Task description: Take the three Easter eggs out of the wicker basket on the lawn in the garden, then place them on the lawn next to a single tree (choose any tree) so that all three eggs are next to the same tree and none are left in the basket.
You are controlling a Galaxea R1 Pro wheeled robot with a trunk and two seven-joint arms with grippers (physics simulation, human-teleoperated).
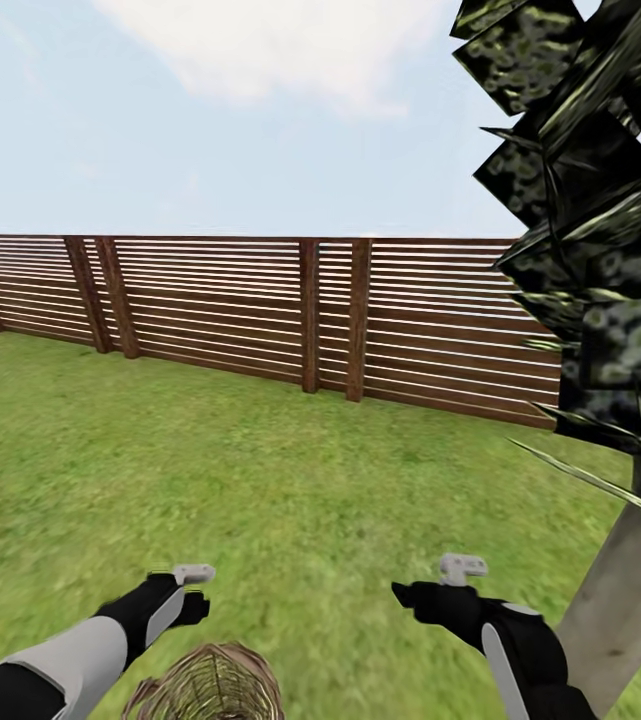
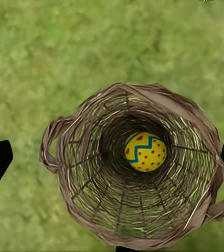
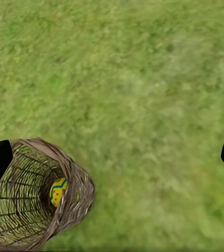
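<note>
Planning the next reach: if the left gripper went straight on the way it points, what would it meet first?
Probably the Easter egg at the bottom of the wicker basket; the open left gripper looks straight into its mouth, though depth is unclear.

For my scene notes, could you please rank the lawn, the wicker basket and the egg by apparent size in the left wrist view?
1. lawn, spreading past every edge.
2. wicker basket.
3. egg, lying deep inside the basket, so farther from the camera.

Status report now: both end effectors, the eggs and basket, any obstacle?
Left end effector open above wicker basket. Right end effector open, empty, over lawn. One egg visible at basket bottom. Nothing blocking; tree close on right.
</note>
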